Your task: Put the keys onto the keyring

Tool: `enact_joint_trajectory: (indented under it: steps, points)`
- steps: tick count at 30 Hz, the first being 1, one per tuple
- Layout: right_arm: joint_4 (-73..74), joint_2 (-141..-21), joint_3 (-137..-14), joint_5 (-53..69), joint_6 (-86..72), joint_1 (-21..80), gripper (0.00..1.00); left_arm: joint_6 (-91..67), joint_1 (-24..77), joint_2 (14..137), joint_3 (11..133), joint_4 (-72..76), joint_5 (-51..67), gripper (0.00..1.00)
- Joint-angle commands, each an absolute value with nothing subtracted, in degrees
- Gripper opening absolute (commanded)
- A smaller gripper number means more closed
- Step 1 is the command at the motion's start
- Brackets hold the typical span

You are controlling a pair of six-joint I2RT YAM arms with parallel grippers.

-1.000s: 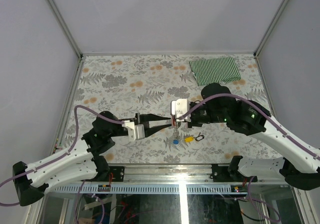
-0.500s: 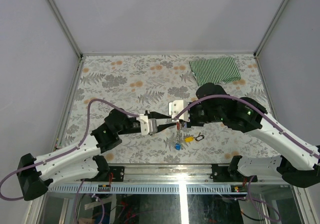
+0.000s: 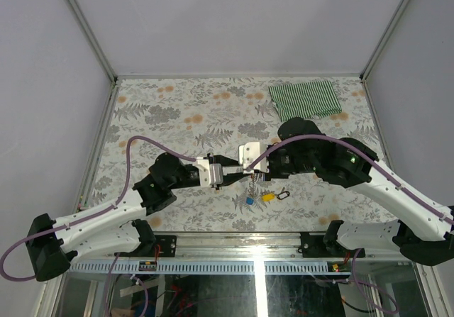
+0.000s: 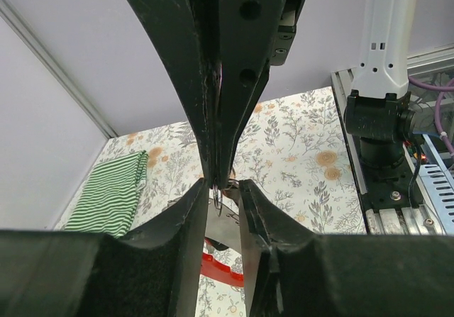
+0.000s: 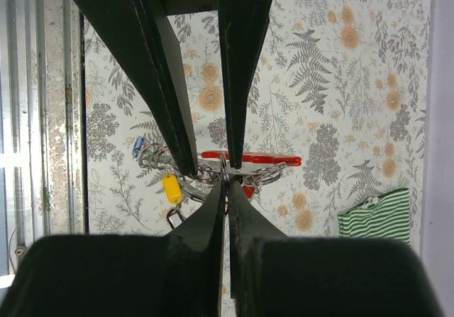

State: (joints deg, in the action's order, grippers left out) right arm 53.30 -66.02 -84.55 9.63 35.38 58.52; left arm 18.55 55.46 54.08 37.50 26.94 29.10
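Observation:
My right gripper (image 3: 250,173) (image 5: 227,182) is shut on a thin silver ring (image 4: 216,193) of the keyring and holds it above the table. The keyring's red clip (image 5: 252,159) (image 4: 221,270) lies just beneath, and its chain (image 3: 250,186) hangs down. The blue key (image 3: 249,201) (image 5: 138,145) and yellow key (image 3: 268,196) (image 5: 172,188) sit among silver rings below. My left gripper (image 3: 240,177) (image 4: 223,186) stands partly open. Its fingers straddle the held ring and the right fingertips.
A small black loop (image 3: 284,193) (image 5: 174,218) lies beside the yellow key. A green-striped cloth (image 3: 305,98) (image 4: 110,196) is at the table's far right corner. The metal rail (image 3: 255,240) runs along the near edge. Grey walls stand on three sides.
My left arm has swung right and forward, bringing its fingers up around the ring in the right gripper. The right gripper has barely shifted and stays shut.

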Motion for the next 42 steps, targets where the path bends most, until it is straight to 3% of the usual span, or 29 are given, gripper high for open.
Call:
enact_joint_trajectory:
  steps: [1, 18, 26, 30, 38, 42]
  points:
    - [49.2, -65.0, -84.9, 9.4, 35.9, 58.9, 0.0, 17.7, 55.7, 54.3, 38.1, 30.4, 29.3, 0.24]
    - [47.6, -65.2, -84.9, 11.3, 35.6, 58.9, 0.0, 18.6, 55.6, 55.6, 38.8, 28.4, 28.9, 0.18]
    - [47.4, -65.0, -84.6, 11.8, 35.4, 58.9, 0.0, 18.6, 55.7, 55.6, 38.7, 28.1, 28.9, 0.01]
    - [46.9, -64.6, -84.4, 12.4, 35.0, 58.9, 0.0, 18.7, 55.7, 55.4, 38.8, 27.7, 28.9, 0.0]
    - [36.6, -59.4, -82.1, 14.0, 27.7, 58.9, 0.34, 14.8, 55.6, 50.8, 31.9, 38.8, 23.7, 0.0]
    - [26.6, -56.5, -78.6, 10.2, 16.2, 58.9, 0.38, 10.6, 55.3, 49.1, 27.9, 46.7, 20.7, 0.0]
